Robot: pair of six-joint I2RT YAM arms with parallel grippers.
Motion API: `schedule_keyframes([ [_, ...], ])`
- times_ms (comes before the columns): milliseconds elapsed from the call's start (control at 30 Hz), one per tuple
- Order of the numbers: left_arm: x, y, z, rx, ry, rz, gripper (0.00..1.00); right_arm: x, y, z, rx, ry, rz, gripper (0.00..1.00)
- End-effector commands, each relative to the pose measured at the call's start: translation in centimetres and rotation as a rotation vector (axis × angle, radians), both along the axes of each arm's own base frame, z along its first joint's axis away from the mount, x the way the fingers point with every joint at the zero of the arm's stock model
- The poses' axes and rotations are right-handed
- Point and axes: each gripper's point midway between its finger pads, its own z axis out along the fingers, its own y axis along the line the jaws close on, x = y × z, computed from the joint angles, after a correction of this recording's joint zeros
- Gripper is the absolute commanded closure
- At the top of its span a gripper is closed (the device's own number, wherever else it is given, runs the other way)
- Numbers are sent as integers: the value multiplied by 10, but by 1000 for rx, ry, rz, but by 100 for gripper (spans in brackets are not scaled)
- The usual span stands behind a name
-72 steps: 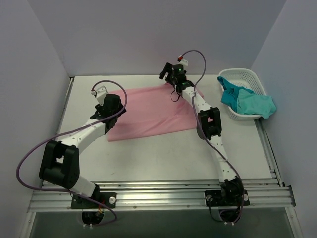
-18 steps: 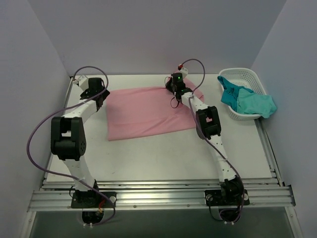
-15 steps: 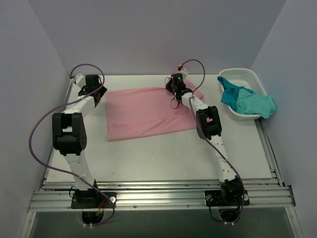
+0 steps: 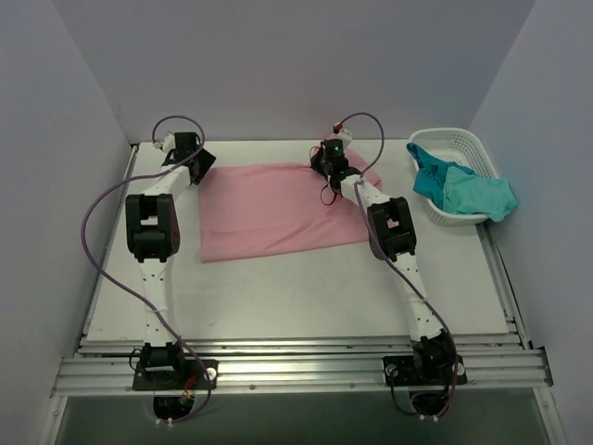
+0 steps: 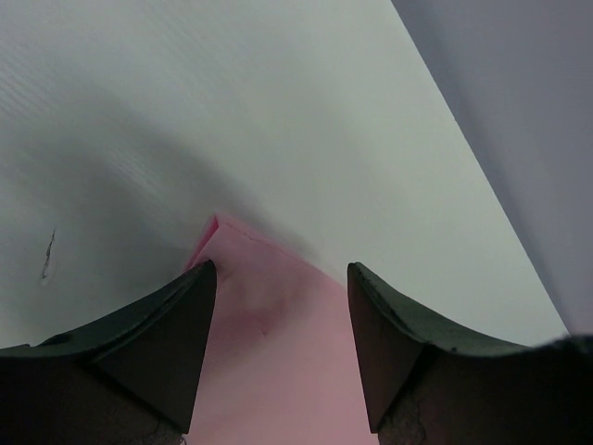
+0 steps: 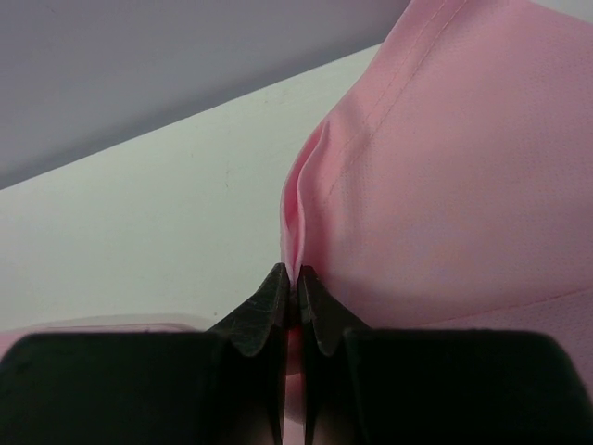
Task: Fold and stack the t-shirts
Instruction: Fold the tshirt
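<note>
Pink fabric, 1 t-shirt (image 4: pixel 278 209), lies flat toward the far edge of the bench (image 4: pixel 278 297), its long axis running left to right. The right gripper (image 6: pixel 296 281) is pinched tight on a raised fold at the shirt's far right corner. The left gripper (image 5: pixel 283 278) has its 2 fingers spread, with the shirt's far left corner between and just ahead of them; this arm is the nearer one for that corner. At the bench's far right corner, the white basket (image 4: pixel 460 137) holds teal and turquoise t-shirts (image 4: pixel 463 193), 1 draped over its near rim.
</note>
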Motion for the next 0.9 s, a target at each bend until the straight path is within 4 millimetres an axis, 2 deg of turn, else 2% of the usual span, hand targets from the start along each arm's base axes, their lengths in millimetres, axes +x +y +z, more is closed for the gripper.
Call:
schedule_keyframes([
  [0, 0, -3, 13, -8, 2, 21, 33, -2, -8, 20, -12, -8, 2, 100],
  [133, -2, 1, 15, -11, 2, 44, 34, -6, -5, 13, 0, 6, 26, 100],
  [200, -1, -2, 14, -19, 4, 40, 38, -6, -5, 11, 2, 6, 27, 100],
  [300, 0, -7, 8, -25, 14, 25, 56, -8, -10, 6, 3, 16, 19, 100],
  [333, 2, -10, 8, -31, 11, 14, 67, -8, -10, 7, 5, 13, 20, 100],
  [400, 0, -12, -6, -33, 49, 4, 74, -9, -15, 4, 6, 20, 13, 100],
  [433, 1, -13, -8, -38, 54, -2, 82, -10, -16, 5, 7, 20, 12, 100],
  [600, 3, -17, -21, -54, 66, -13, 97, -13, -23, 4, 15, 25, 4, 100],
  [800, 3, -15, -10, -8, 53, -29, 98, -11, -29, 8, 20, 22, -3, 100],
  [867, 0, -13, -8, 10, 56, -30, 98, -9, -32, 17, 24, 10, -8, 100],
])
